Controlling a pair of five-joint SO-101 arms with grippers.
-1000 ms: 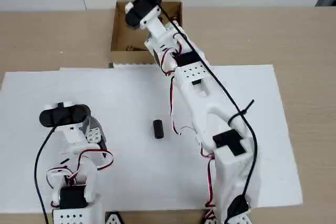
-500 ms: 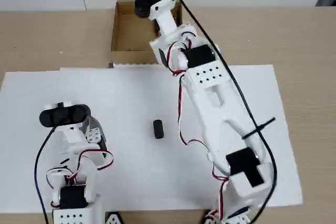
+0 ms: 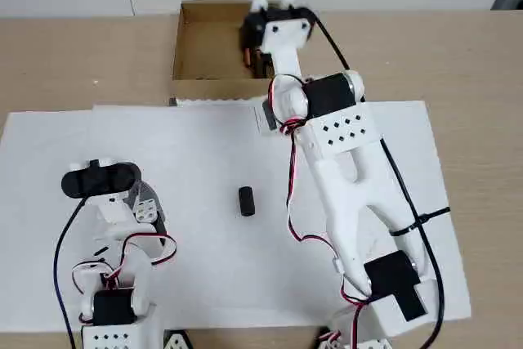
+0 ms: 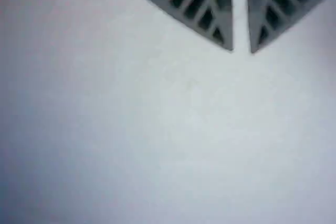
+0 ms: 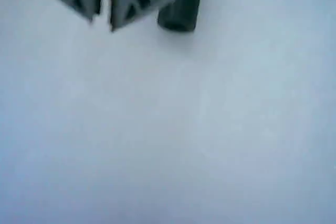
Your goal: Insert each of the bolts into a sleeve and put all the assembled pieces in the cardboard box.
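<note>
A long arm (image 3: 343, 169) stretches from the near right edge of the table (image 3: 73, 55) to the cardboard box (image 3: 208, 46) at the far side. Its front end hangs over the right part of the box. I cannot tell from above which side's arm it is. Something dark and reddish sits in the box under that end, too hidden to name. The other arm (image 3: 114, 226) is folded at the near left, over the white sheet of paper (image 3: 163, 145). One black cylinder (image 3: 246, 200) lies on the sheet between the two arms, well apart from the box. I cannot tell whether a bolt is already inside it. Close up, the left gripper (image 4: 240, 50) has its fingers pressed almost together over bare white, pinching nothing. The right gripper (image 5: 101, 23) is closed to the same thin slit, with a dark cylinder (image 5: 181, 11) standing just beside its fingers, not between them. I judge the job to be near its end but not finished. The piece on the sheet has yet to reach the box, and may first need its bolt.
</note>
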